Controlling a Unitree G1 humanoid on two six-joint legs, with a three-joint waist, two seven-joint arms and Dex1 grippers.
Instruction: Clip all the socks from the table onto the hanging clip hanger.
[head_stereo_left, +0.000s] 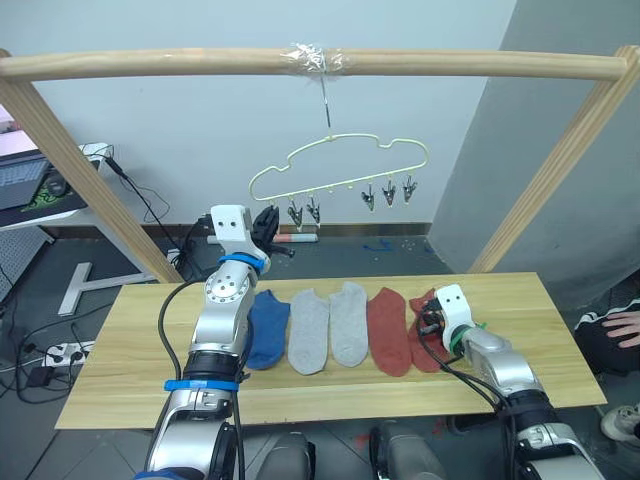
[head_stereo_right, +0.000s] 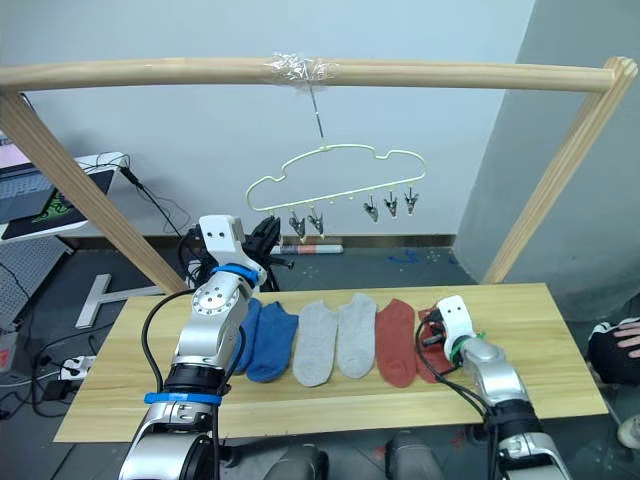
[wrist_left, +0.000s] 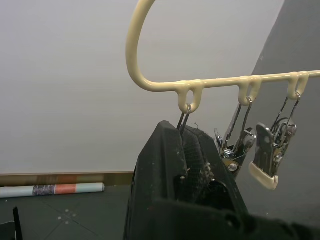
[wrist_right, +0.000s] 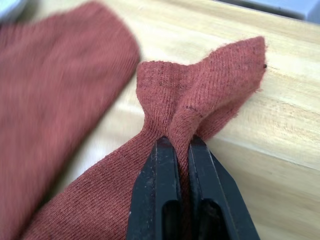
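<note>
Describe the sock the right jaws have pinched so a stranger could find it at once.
On the long light wooden table, a row of short fabric socks lies side by side. The one wanted is the brick-red sock at the row's right end. Unlike its flat red neighbour, it is bunched up, pinched in the right gripper.

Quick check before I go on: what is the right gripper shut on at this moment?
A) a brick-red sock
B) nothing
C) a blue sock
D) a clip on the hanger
A: the right gripper has its jaws pinched on a bunched fold of the brick-red sock lying on the table.
</note>
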